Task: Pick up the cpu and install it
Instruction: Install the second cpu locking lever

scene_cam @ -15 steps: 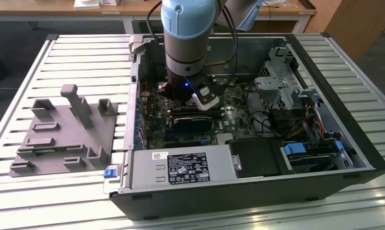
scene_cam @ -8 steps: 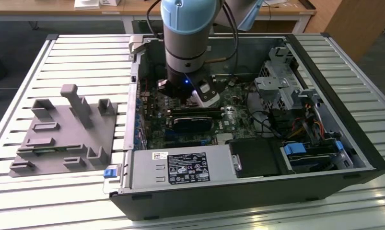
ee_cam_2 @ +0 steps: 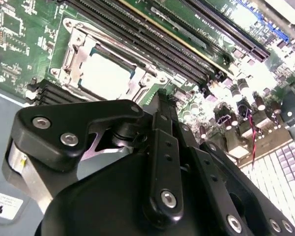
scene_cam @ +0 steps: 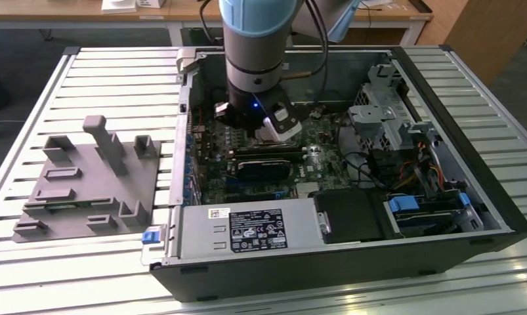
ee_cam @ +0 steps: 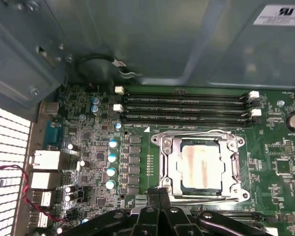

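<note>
Cpu (ee_cam: 200,166) already sits in the socket (ee_cam: 168,169), so installing looks finished; the hand (ee_cam: 159,194), fingers pressed together, hovers near.

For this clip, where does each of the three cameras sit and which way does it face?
Exterior view: off the arm, above, looking down on the open black computer case; the arm reaches inside.
First wrist view: on the arm, facing the green motherboard; the gripper at the edge.
Second wrist view: on the arm, behind the black gripper, looking along it.
Shared: both wrist views show the silvery square cpu seated in its metal-framed socket.
</note>
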Available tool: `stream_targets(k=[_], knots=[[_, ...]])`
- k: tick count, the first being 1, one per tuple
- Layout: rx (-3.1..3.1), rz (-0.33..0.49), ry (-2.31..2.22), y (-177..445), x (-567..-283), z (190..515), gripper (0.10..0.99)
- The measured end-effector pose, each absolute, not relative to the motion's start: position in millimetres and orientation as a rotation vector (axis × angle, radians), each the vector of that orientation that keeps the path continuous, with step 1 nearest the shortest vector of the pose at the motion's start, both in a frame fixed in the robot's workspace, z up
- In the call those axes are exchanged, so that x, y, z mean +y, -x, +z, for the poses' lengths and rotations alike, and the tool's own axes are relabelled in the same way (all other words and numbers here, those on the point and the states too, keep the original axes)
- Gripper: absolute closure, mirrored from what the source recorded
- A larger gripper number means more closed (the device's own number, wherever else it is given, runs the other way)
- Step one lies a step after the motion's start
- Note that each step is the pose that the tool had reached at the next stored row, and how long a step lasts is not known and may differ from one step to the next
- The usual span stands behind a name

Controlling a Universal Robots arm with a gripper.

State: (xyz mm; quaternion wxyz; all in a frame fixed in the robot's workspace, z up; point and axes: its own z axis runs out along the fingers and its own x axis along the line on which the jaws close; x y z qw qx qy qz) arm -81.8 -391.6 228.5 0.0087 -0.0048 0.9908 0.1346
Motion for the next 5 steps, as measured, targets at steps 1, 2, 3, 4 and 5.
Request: stream_targets(k=[1, 2, 3, 4, 5], knots=[[3.095, 0.424, 0.015, 81.8, -391.6, 230.2, 0.98], [3.095, 0.427, 0.015, 81.8, -391.6, 231.9, 0.98], [3.094, 0.43, 0.015, 81.8, -391.5, 233.2, 0.98], [3.094, 0.431, 0.015, 81.8, -391.6, 234.1, 0.98], [3.094, 0.431, 0.015, 81.8, -391.5, 234.3, 0.98]])
